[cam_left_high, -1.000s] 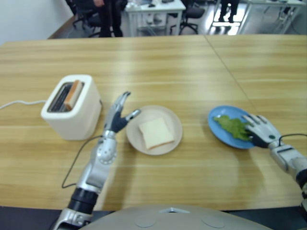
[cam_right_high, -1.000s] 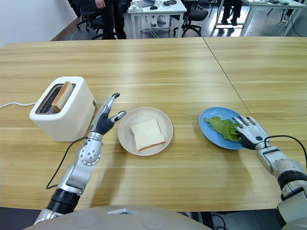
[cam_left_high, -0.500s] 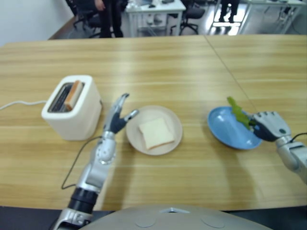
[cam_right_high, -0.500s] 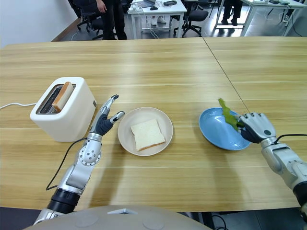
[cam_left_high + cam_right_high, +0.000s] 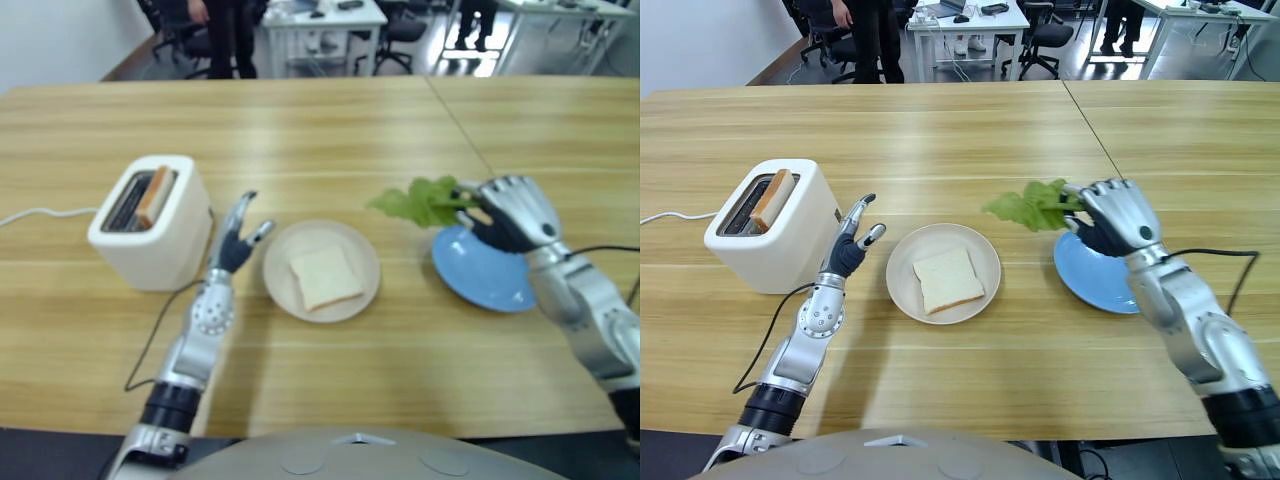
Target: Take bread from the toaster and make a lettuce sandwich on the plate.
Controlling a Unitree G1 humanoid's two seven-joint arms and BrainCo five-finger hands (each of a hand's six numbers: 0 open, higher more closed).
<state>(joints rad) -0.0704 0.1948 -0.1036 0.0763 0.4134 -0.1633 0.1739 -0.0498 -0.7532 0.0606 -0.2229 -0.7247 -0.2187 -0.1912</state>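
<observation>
Lettuce now aloft in robot hand

pale wooden tables side by side, white desk and black chairs behind, white wall left

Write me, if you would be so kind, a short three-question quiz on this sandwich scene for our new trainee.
1. True or false: the right hand holds the lettuce in its fingers, lifted off the blue plate.
2. What lies on the beige plate? A) one bread slice B) a lettuce leaf C) two stacked slices
3. Fill in: a second slice stands upright in the ___.

Key: 1 true; 2 A; 3 toaster.
</observation>
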